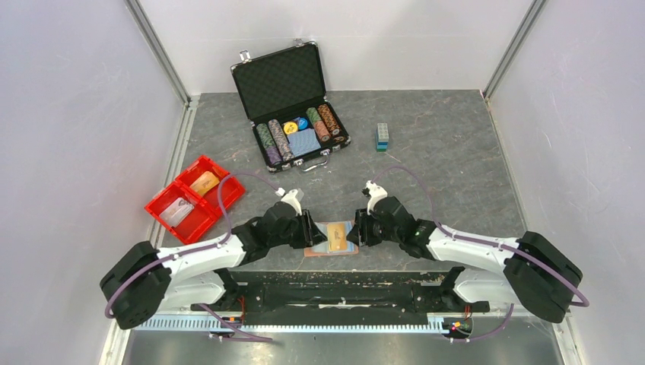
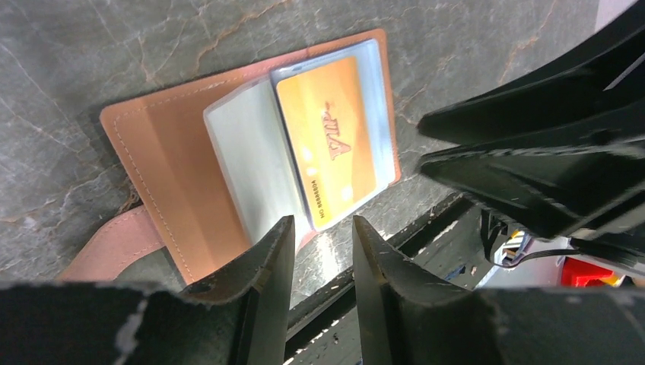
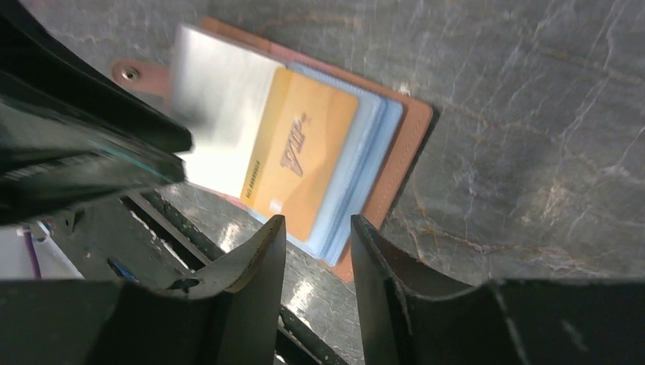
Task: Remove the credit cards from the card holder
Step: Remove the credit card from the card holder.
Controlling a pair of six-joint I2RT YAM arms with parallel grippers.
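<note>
The orange credit card [image 2: 327, 144] sits in a clear sleeve of the open card holder [image 2: 163, 175], flat on the surface [image 3: 532, 114] just ahead of both hands' fingertips. The left hand [image 2: 320, 226] and right hand [image 3: 316, 226] are part-open and empty. Pinching sleeve and card together would likely drag the unpinned holder, and the hands are close enough that they may collide

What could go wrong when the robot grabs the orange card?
The orange card sits in a clear sleeve, so a pinch may lift the whole card holder too. The holder lies near the edge of the table; a nudge could slide it off. The left gripper and right gripper hover close together and might bump.
</note>
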